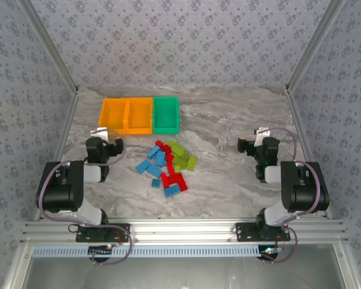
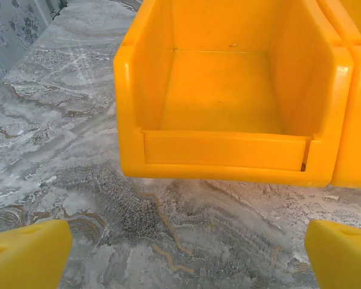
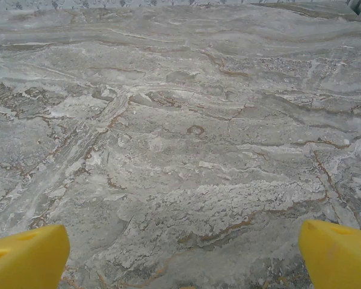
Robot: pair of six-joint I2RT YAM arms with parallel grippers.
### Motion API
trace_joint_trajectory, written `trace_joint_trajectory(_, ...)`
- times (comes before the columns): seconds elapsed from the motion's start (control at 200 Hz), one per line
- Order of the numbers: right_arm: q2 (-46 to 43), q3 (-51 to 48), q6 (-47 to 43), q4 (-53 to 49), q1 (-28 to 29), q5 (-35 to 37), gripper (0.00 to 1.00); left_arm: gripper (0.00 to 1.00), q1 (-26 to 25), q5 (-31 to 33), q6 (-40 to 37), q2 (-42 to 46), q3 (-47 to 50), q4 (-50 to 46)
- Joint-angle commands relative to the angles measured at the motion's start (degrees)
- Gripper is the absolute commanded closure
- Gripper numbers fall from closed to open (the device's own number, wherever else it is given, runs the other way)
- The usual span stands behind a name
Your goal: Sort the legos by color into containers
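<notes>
The legos (image 1: 168, 165) are heaped loosely on the bench (image 1: 240, 120), just in front of the bins (image 1: 138, 129) and between the two arms. Blue pieces (image 1: 149, 167), red pieces (image 1: 172, 179) and green pieces (image 1: 182, 158) are mingled, some touching or overlapping. Nothing can be made out inside the bins, and the left orange bin (image 2: 222, 150) is shown empty from the left wrist. The left fingers (image 2: 27, 256) are spread wide and hold nothing, aimed at that bin. The right fingers (image 3: 340, 256) are likewise spread wide and empty, over bare bench well apart from the heap. The sorting is judged not yet begun. The pieces are judged light, stiff and smooth, so little force should be needed, though one could be flicked aside or dragged along with a neighbour. Each is best taken from above across its two flat side walls, and a piece at the heap's edge is best chosen first.
</notes>
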State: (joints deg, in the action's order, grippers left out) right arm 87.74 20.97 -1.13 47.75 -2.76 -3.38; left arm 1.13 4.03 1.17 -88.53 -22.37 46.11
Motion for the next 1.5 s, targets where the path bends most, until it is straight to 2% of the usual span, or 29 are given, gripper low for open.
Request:
trace_joint_trajectory(0.0, -0.48, 0.91, -0.19, -0.63, -0.22, 1.25, 0.0, 0.01, -0.11, -0.86, 0.63, 0.66, -1.19, 0.56)
trace_joint_trajectory(0.505, -0.56, 0.95, 0.19, -0.69, -0.46, 1.56, 0.0, 0.01, -0.14, -0.87, 0.67, 0.73, -1.22, 0.58)
trace_joint_trajectory(0.61, -4.02, 0.42, 0.74, -2.02, -0.18, 3.59, 0.0, 0.01, -0.14, -0.87, 0.66, 0.67, -1.2, 0.57)
trace_joint_trajectory(0.675, -10.13, 0.61, 1.45, -8.71, 0.41, 5.88, 0.0, 0.01, -0.1, -0.87, 0.64, 0.66, -1.18, 0.64)
trace_joint_trajectory(0.735, -17.0, 1.95, 6.14, -18.36, 0.52, 10.4, 0.0, 0.01, -0.22, -0.73, 0.48, 0.68, -1.16, 0.69)
trace_joint_trajectory(0.844, -31.25, 4.98, 22.94, -40.89, 0.58, 15.92, 0.0, 0.01, -1.78, 1.88, -0.47, 3.88, -2.06, -3.4)
trace_joint_trajectory(0.914, -39.74, 5.24, 33.48, -52.35, 0.76, 12.34, 0.0, 0.01, -3.92, 6.6, -0.74, 8.27, -1.65, -6.93)
trace_joint_trajectory(0.974, -45.65, 4.41, 36.7, -57.63, 1.75, 5.07, 0.0, 0.01, -4.81, 9.78, 3.46, 13.98, -3.37, -17.27)
trace_joint_trajectory(1.049, -49.77, 5.05, 38.97, -64.13, 5.06, -1.39, 0.0, 0.01, -5.94, 12.04, 7.76, 20.66, -5.78, -29.08)
trace_joint_trajectory(1.099, -50.07, 6.91, 37.71, -68.77, 7.98, -4.93, 0.0, 0.01, -8.11, 15.49, 9.09, 24.57, -6.21, -33.92)
trace_joint_trajectory(1.139, -49.3, 9.1, 37.68, -72.72, 10.89, -5.83, 0.0, 0.01, -9.12, 15.49, 11.37, 27.29, -6.92, -38.38)
trace_joint_trajectory(1.264, -43.55, 14.87, 35.11, -78.68, 22.67, -9.19, 0.01, 0.02, -12.34, 9.31, 22.73, 33.23, -10.84, -54.37)
trace_joint_trajectory(1.324, -39.82, 17.75, 33.96, -79.77, 28.95, -10.26, 0.0, 0.05, -14.36, 6.66, 28.41, 33.54, -13.86, -62.83)
trace_joint_trajectory(1.414, -34.21, 22.46, 31.56, -81.86, 36.94, -9.14, 0.0, 0.08, -18.61, 1.43, 31.27, 31.52, -17.32, -70.68)
trace_joint_trajectory(1.494, -30.2, 25.87, 30.03, -81.93, 41.44, -6.94, 0.0, 0.08, -23.78, -1.51, 31.53, 28.1, -19.42, -74.15)
